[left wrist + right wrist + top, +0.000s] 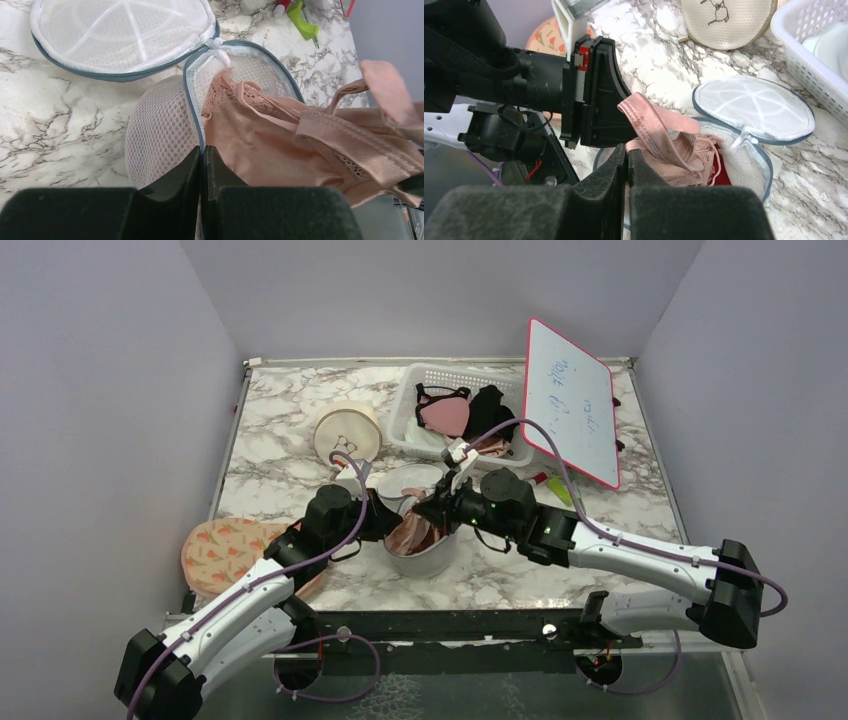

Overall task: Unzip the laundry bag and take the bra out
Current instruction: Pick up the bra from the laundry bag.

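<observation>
The white mesh laundry bag [432,558] stands near the table's front, its zip open and its round lid [122,32] flipped back flat beside it. A pink bra [280,145] bulges out of the opening, with a strap looped up [651,127]. My left gripper [202,150] is shut on the bag's grey-blue zip rim [192,107] at the near left side. My right gripper [626,149] is shut on the bra's pink fabric just above the bag, close to the left gripper's body [594,95]. Something red [719,172] shows deeper inside the bag.
A cream round case with a black drawing [347,433] stands behind the bag. A white basket [455,412] with garments and a tilted whiteboard [570,400] are at the back right. A peach patterned pouch [225,548] lies at the front left. A green item [302,20] lies to the right.
</observation>
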Tool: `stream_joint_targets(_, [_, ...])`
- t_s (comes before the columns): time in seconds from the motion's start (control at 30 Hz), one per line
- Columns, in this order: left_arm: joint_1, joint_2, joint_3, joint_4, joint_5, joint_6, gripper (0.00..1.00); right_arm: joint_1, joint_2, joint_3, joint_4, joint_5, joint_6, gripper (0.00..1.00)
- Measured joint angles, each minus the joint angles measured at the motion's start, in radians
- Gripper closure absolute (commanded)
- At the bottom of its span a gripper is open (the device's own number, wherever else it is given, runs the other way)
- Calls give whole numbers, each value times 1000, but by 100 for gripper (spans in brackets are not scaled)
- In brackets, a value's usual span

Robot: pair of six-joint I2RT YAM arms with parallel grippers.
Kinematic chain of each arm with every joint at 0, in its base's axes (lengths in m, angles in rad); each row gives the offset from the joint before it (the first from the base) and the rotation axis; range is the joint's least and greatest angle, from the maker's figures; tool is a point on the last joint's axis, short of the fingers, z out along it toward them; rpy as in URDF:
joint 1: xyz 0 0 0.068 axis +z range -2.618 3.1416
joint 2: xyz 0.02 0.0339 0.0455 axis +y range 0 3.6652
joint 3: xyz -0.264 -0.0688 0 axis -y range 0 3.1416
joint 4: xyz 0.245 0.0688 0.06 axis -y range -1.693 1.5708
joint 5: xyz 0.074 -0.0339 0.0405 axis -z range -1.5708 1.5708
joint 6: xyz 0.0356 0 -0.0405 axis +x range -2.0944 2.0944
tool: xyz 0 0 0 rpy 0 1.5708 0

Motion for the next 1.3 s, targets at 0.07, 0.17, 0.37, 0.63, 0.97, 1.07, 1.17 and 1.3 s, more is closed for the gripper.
stream_joint_targets(0.07, [0,4,0,0,-2,0,100,0,-3,6,-2,-2,-5,99])
stream_joint_targets(0.17, [0,7,0,-3,-4,1,100,0,-3,33,-11,-4,-11,99])
stream_joint_targets(0.37, [0,10,0,-3,-5,5,100,0,-3,103,-14,-5,-32,99])
stream_joint_targets(0.63, [0,11,0,-5,-7,8,100,0,0,257,-39,-2,-67,99])
stream_joint_targets(0.97, [0,11,0,-5,-7,17,100,0,51,503,-65,82,-151,99])
stream_joint_targets(1.07, [0,8,0,-5,-7,19,100,0,86,570,-82,150,-193,99])
stream_joint_targets(1.17, [0,0,0,-5,-7,21,100,0,133,643,-88,232,-242,99])
stream_joint_targets(1.3, [0,-6,0,-5,-7,22,100,-31,182,702,-87,304,-296,99])
